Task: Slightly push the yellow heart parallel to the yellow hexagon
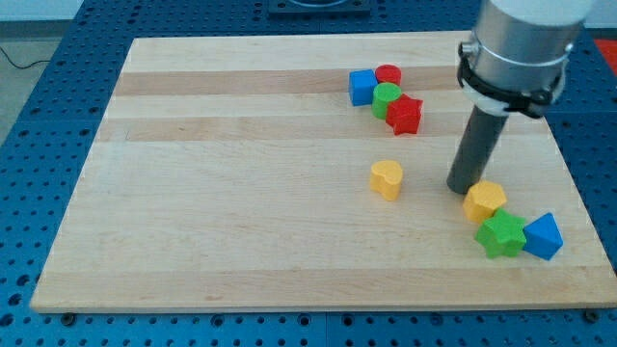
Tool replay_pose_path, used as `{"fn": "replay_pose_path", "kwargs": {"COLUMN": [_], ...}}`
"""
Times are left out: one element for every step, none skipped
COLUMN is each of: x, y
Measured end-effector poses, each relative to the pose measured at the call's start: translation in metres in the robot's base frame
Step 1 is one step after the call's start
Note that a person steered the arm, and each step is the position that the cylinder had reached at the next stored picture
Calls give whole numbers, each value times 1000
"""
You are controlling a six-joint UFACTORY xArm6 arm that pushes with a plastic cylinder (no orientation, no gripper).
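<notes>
The yellow heart [387, 179] lies on the wooden board [241, 193] right of centre. The yellow hexagon [484, 201] lies further to the view's right and slightly lower. My tip [462, 187] stands on the board just left of the hexagon's upper left edge, touching or nearly touching it, and well to the right of the heart. The dark rod rises from it to the grey arm body at the view's top right.
A green star [501, 234] and a blue triangle [543, 236] sit just below the hexagon near the board's right edge. A blue block [362, 87], red cylinder [388, 74], green block [387, 97] and red star [405, 115] cluster at the top.
</notes>
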State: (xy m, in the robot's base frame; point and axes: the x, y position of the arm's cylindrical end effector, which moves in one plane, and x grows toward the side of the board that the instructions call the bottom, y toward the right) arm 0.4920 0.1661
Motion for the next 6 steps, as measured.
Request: {"fn": "replay_pose_path", "kwargs": {"x": [-7, -14, -18, -25, -33, -52], "y": [1, -14, -35, -66, -88, -89]}}
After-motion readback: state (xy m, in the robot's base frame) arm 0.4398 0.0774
